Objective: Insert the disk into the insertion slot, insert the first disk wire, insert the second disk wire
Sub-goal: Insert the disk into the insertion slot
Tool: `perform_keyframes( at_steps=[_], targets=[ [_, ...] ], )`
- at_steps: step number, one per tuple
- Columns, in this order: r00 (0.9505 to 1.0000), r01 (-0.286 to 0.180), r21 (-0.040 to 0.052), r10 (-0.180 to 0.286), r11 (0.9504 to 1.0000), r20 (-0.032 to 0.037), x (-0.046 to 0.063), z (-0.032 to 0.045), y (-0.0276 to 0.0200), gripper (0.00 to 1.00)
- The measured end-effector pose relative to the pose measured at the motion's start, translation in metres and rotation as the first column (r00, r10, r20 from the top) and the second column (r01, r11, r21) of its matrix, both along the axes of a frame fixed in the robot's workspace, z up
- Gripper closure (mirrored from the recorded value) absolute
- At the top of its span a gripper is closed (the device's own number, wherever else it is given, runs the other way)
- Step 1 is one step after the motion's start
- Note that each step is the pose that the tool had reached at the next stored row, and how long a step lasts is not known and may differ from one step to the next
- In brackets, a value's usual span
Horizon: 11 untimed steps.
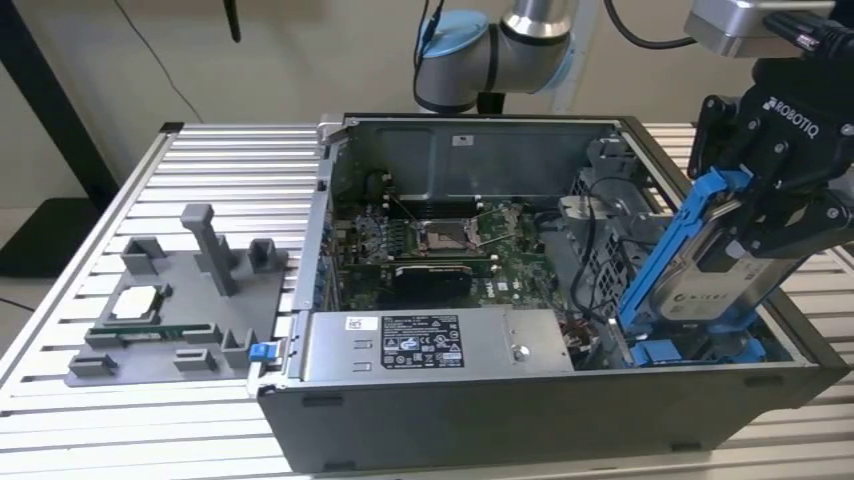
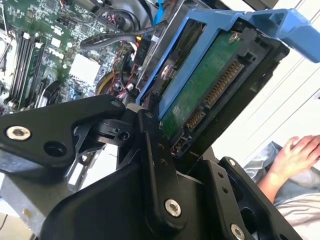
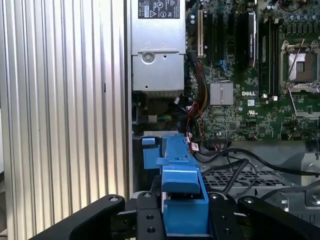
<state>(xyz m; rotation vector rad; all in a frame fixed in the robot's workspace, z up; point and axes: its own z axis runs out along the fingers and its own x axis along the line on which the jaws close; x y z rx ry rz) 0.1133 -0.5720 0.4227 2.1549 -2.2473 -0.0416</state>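
In the exterior view, the ribbed metal bench [image 1: 200, 150] carries a grey fixture [image 1: 200, 300] at the exterior view's left. A square processor chip [image 1: 138, 302] lies on the fixture, with a green memory stick [image 1: 150, 331] just in front of it. To the right of the fixture stands the open computer case [image 1: 534, 420]. The green motherboard [image 1: 427, 250] lies on its floor, and the silver power supply box [image 1: 427, 345] sits along its near wall.

Further right, the gripper [image 1: 763, 215] hangs over the case's right end. Its fingers [image 1: 801, 225] are clamped on the disk [image 1: 714, 285], one on each side. The disk sits in its blue carrier frame [image 1: 674, 250] and is tilted steeply, upper end high between the fingers and lower end down inside the case. That lower end reaches the insertion slot [image 1: 707, 345] with its blue latch tabs, at the case's near right corner. Whether the disk touches the slot I cannot tell.

In the second wrist view the disk's green circuit board and connector edge face the camera, and a person's hand [image 2: 300, 152] rests beyond the case.
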Motion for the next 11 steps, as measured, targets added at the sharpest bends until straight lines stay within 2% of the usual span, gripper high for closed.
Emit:
perform_keyframes(
  at_steps=[11],
  targets=[
    [1.0000, 0.000, -0.0001, 0.000, 1.0000, 0.0000, 0.0032, -0.0045, 0.0000, 1.00]
  ],
)
